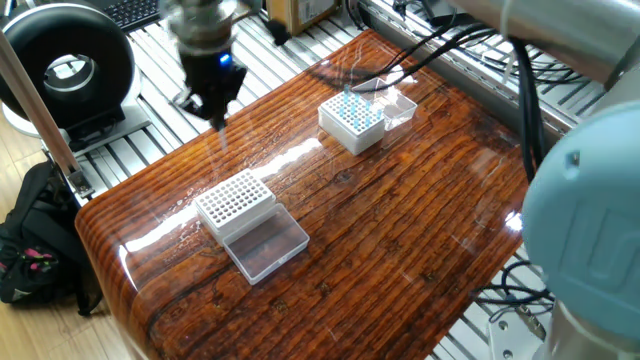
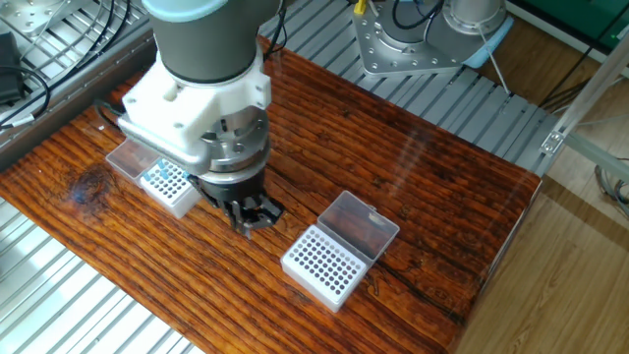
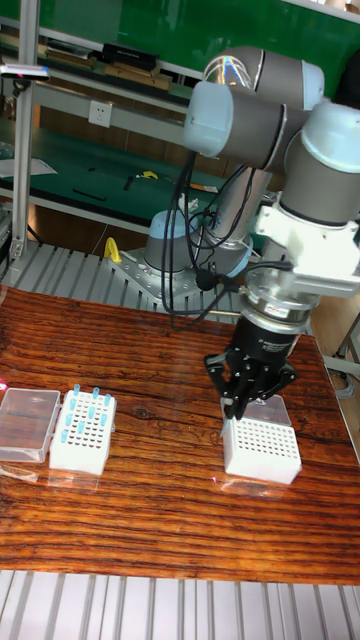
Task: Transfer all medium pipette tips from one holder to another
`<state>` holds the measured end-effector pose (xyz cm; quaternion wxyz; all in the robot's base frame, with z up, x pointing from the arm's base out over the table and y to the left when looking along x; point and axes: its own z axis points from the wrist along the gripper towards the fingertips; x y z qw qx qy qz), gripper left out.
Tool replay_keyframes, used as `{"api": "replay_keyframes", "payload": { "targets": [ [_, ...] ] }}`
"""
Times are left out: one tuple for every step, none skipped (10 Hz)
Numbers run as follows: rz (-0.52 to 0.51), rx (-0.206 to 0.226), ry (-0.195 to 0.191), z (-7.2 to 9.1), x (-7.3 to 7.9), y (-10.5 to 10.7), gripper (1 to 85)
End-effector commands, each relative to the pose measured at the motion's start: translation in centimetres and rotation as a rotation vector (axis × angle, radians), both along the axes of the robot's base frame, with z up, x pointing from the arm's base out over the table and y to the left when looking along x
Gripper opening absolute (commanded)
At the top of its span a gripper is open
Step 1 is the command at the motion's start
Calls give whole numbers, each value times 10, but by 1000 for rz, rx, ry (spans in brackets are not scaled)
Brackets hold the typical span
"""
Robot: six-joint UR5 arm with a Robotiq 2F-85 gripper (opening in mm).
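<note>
The medium pipette tips (image 1: 355, 106) are pale-blue cones standing in a white holder (image 1: 350, 130) at the far side of the table. They also show in the other fixed view (image 2: 165, 180) and the tall view (image 3: 84, 412). A second white holder (image 1: 235, 198) shows only dark holes, with its clear lid (image 1: 266, 243) open beside it. My gripper (image 2: 250, 222) hangs above the wood between the two holders, nearer the empty one. Its fingertips (image 3: 240, 406) stand close together, and I cannot make out a gap or anything held between them.
The tip holder's clear lid (image 2: 136, 154) lies open at its outer side. Black cables (image 1: 420, 50) trail over the table's far edge. A black round device (image 1: 68, 70) stands on the slatted frame off the table. The rounded table edge (image 1: 105, 250) is near the empty holder.
</note>
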<state>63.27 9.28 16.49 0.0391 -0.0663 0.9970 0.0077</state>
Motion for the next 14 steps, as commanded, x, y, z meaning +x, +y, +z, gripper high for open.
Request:
{"api": "replay_keyframes", "payload": {
  "targets": [
    [96, -12, -27, -17, 14, -58, 10],
    [134, -35, -26, -15, 16, -77, 10],
    [167, -69, -29, -15, 18, -94, 10],
    [187, -86, -37, -17, 19, -106, 10],
    [211, -88, -41, -22, 21, -120, 10],
    [233, -88, -42, -24, 23, -131, 10],
    [251, -88, -42, -23, 23, -140, 10],
    [262, -90, -40, -24, 22, -148, 10],
    [271, -91, -40, -28, 20, -155, 10],
    [275, -91, -43, -32, 20, -160, 10],
    [278, -91, -43, -35, 18, -164, 10],
    [277, -87, -36, -36, 13, -165, 10],
    [267, -68, -17, -40, 5, -163, 10],
    [263, -59, -16, -44, 4, -163, 10]
  ]
}}
